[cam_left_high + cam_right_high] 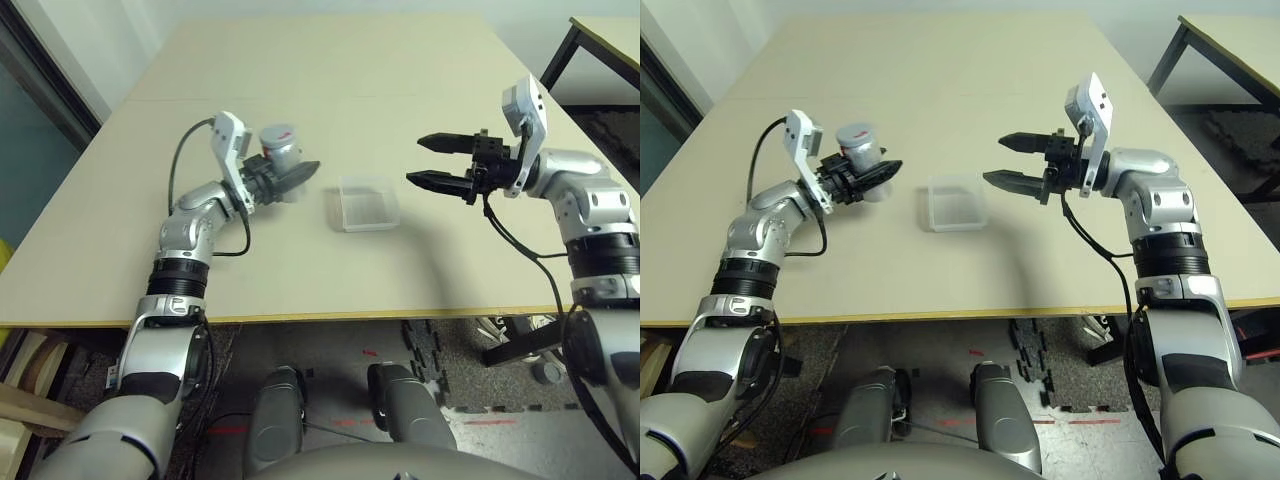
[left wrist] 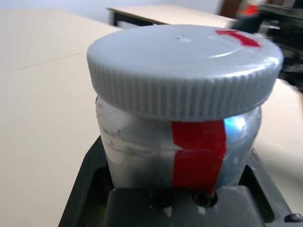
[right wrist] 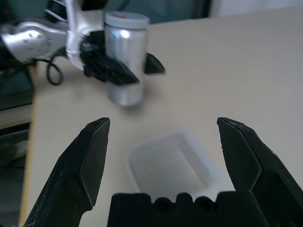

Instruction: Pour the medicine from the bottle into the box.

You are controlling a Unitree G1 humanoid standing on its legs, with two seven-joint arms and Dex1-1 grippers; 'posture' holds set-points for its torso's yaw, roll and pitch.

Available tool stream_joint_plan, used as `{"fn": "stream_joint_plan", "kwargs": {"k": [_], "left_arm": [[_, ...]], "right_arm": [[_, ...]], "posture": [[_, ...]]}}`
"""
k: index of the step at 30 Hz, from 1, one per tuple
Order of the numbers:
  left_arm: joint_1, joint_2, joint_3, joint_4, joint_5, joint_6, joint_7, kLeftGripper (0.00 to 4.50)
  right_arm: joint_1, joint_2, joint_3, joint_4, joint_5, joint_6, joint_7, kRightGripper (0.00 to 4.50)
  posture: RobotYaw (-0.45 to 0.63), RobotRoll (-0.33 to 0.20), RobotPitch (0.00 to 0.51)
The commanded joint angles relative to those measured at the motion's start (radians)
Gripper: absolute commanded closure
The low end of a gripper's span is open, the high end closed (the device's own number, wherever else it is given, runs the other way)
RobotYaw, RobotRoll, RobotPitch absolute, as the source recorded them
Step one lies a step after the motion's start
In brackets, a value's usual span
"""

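We find the left gripper clamped on the capped bottle, left of centre frame, upright beside the box; the right gripper gapes empty, seemingly positioned to uncap

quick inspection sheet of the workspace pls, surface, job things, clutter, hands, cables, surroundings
surface: beige table, a seam line running across it, bare apart from the box.
job's things: bottle upright, grey cap on, red stripe down its side, held in the left hand; clear box on the table between the arms; whether it holds anything cannot be told; medicine not seen.
clutter: nothing seen.
hands: left hand shut on the bottle; right hand open, holding nothing, pointing toward the bottle above the table.
cables: black cable looping off the left wrist; another hanging below the right wrist.
surroundings: second table at far right; dark floor mats below.
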Motion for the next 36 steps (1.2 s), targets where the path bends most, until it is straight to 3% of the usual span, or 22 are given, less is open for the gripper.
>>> {"fn": "stream_joint_plan", "kwargs": {"k": [1,18,36], "left_arm": [[-0.022,-0.005,-0.033,-0.018,-0.006,0.026,-0.045,1.75],[-0.079,-0.044,-0.111,0.04,0.031,0.001,-0.128,1.75],[-0.086,-0.072,-0.128,0.063,0.055,-0.017,-0.145,1.75]], "right_arm": [[-0.046,0.022,0.029,0.027,0.001,0.015,0.034,0.0],[-0.246,0.168,0.081,0.249,-0.03,-0.008,0.116,0.0],[-0.337,0.265,0.069,0.424,-0.081,-0.093,0.113,0.0]], "posture": [[-0.2,0.0,0.049],[-0.19,0.0,0.047],[-0.18,0.0,0.051]]}}
